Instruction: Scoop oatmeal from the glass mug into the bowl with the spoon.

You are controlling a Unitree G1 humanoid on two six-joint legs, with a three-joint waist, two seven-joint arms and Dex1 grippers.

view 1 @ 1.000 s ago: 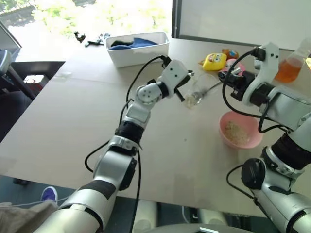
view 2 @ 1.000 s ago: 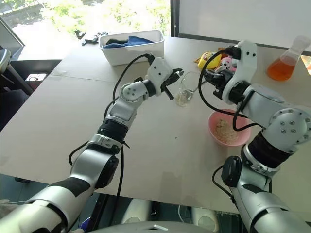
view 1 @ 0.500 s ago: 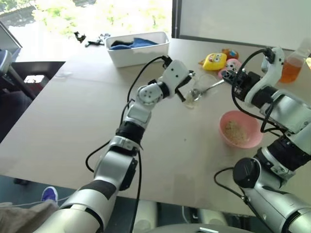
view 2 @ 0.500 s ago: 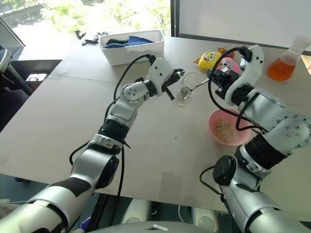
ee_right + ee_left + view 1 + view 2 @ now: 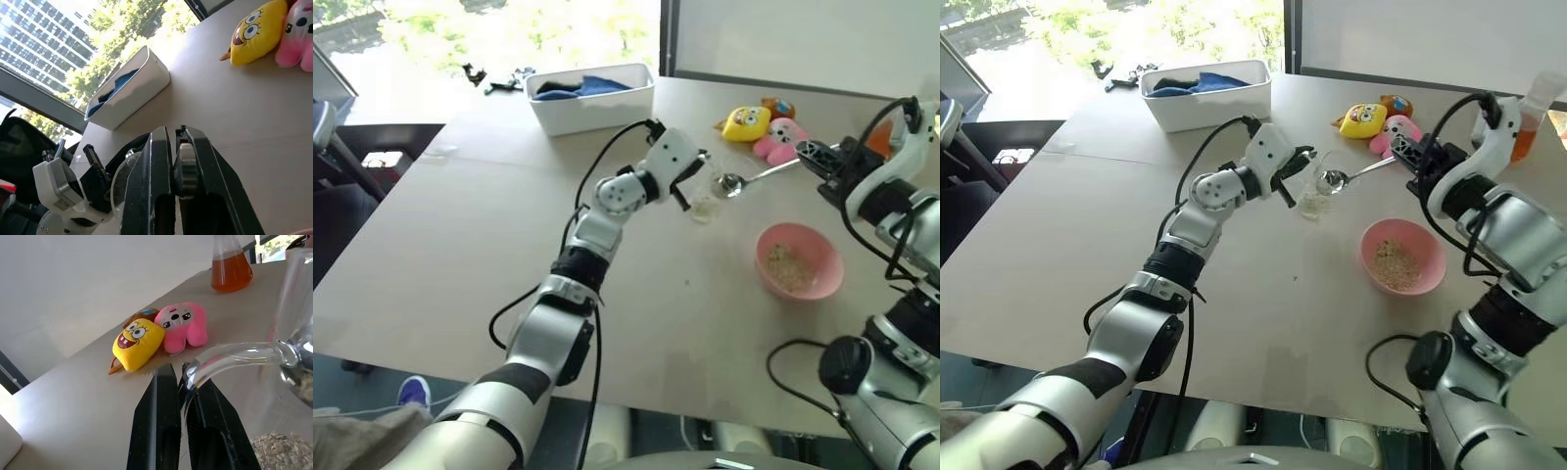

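No readable lettering anywhere (plush toys (image 5: 161, 335) carry faces only), left gripper (image 5: 182, 377) pinches the glass mug (image 5: 1313, 192) handle, right gripper (image 5: 1414, 159) clamps the spoon (image 5: 1356, 173) at three o'clock of the mug.

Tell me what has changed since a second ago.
The right end effector, shut on the spoon, has drawn back toward the robot's right and rolled, lifting the spoon's bowl out of the glass mug so it now sits level at the rim. The left end effector stays shut on the mug's handle. The oatmeal in the pink bowl, the plush toys and the flask are unmoved.
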